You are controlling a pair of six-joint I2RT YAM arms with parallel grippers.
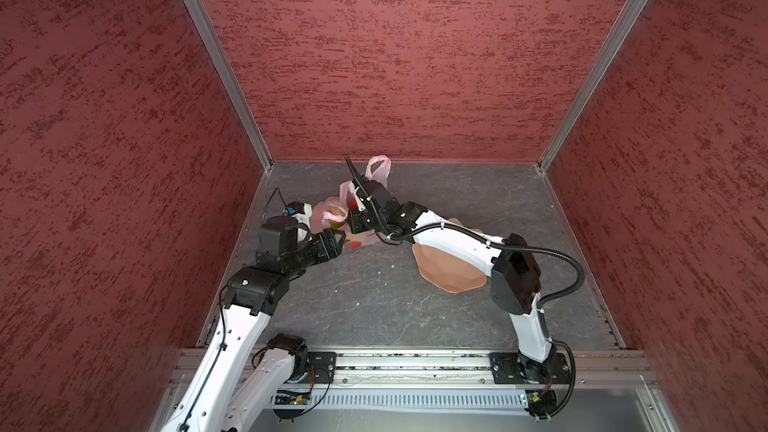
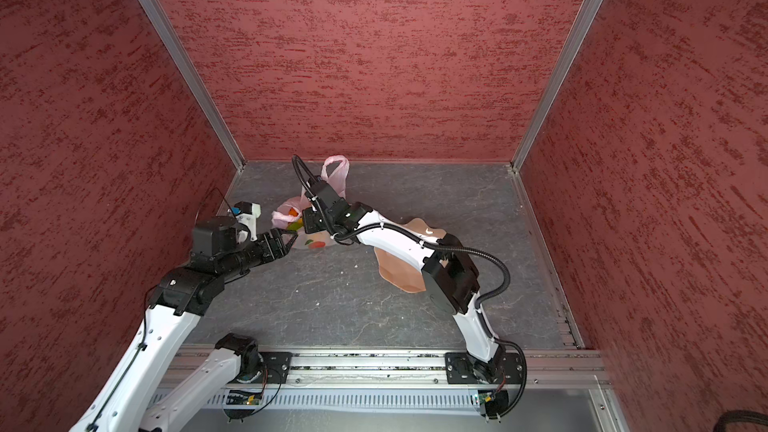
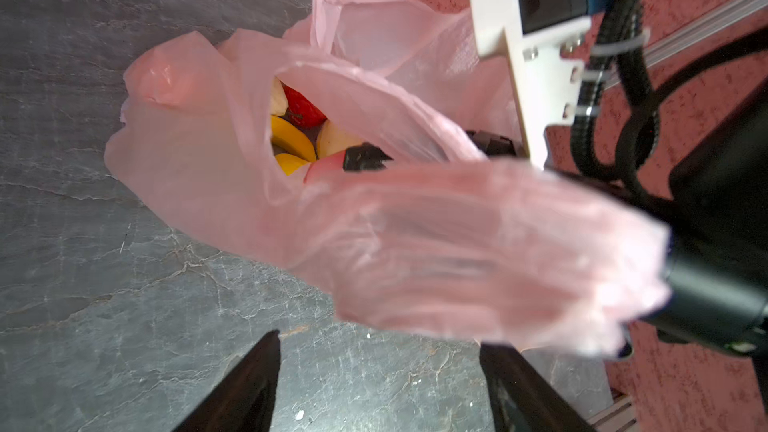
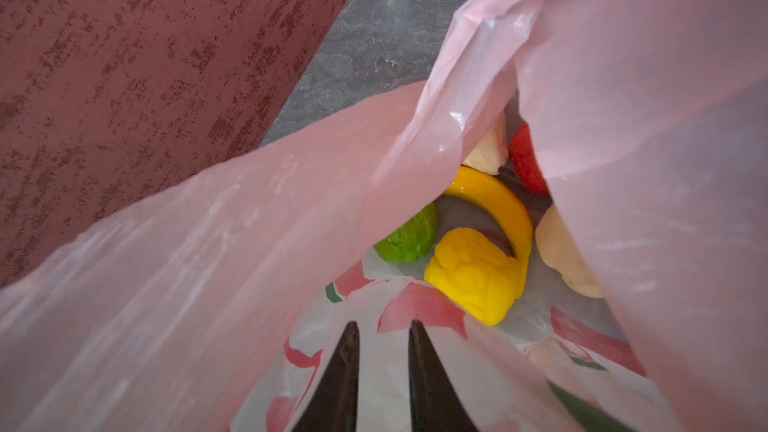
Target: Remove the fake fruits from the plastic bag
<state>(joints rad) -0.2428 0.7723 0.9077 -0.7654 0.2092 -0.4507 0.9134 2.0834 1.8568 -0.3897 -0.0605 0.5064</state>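
Right wrist view looks into the mouth of a thin, translucent pale-pink crinkly plastic bag [image 4: 208, 263], where the fake fruits lie together at the bottom: a curved yellow banana [image 4: 498, 201], a bumpy yellow lump [image 4: 473, 272], a green fruit [image 4: 409, 238], a red fruit [image 4: 525, 168] and two cream-white lumpy pieces [image 4: 488, 151] [image 4: 561, 255]. The right pincer [image 4: 384, 322] reaches inside the mouth with its black fingers drawn almost together; whether they pinch any film cannot be told. Red, white and green print marks the bag's lower layer, but no lettering can be read. In both top views the bag [image 1: 328, 211] [image 2: 286, 211] sits toward the far left of the grey stone-patterned table [image 1: 374, 305], between the two arms, with one loop handle [image 2: 340, 178] standing up near the back wall. The left pincer [image 3: 379, 340] is spread wide and holds nothing, just beside the bag. A tan wavy-edged plate [image 1: 449, 272] lies under the right arm.
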